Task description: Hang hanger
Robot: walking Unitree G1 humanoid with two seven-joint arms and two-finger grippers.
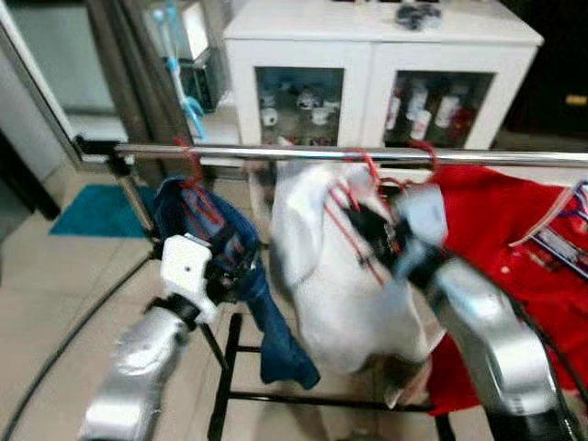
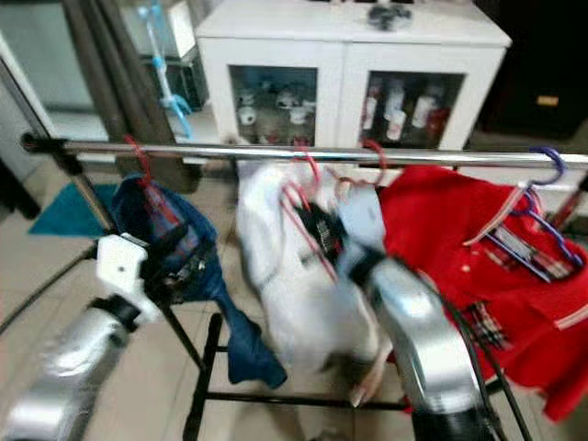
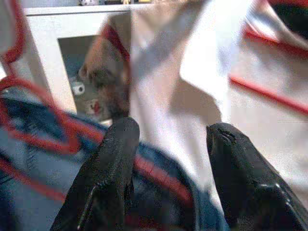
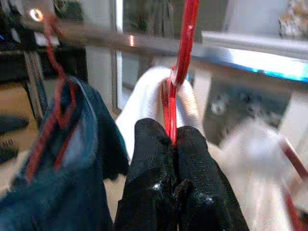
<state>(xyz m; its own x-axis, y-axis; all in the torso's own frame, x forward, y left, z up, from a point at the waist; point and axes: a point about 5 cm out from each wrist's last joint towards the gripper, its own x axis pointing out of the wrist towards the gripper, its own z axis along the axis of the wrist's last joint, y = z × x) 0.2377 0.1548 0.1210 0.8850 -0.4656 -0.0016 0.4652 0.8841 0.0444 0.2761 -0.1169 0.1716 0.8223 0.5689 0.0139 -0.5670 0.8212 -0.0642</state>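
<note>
— How far along can the hanging be judged to be?

— Close to done, it would seem. The red hanger (image 4: 179, 72) carrying the white garment (image 1: 322, 276) is held up at the metal rail (image 1: 367, 154), near the rail's middle. Its hook is seen at the rail in the head views, but blur prevents it being told whether the hook is fully seated. The right claw (image 4: 174, 144) is clamped together on the hanger's neck, just below the hook. What is left, by this reading, is for the hook to be settled and the grip let go.

— And the other arm?

— The left claw (image 3: 168, 144) is held with its fingers apart, nothing between them, close against the blue denim garment (image 1: 230, 257) towards the rail's left end.

— What can be counted?

— One rail on a black stand. Three garments are seen on it: the denim one on a red hanger at the left, the white one in the middle, and a red shirt (image 2: 478, 248) towards the right end. A blue hanger (image 2: 542, 175) is also hooked on near the right end. Behind the rail, one white cabinet (image 1: 381, 73) with two glass doors is seen.
</note>
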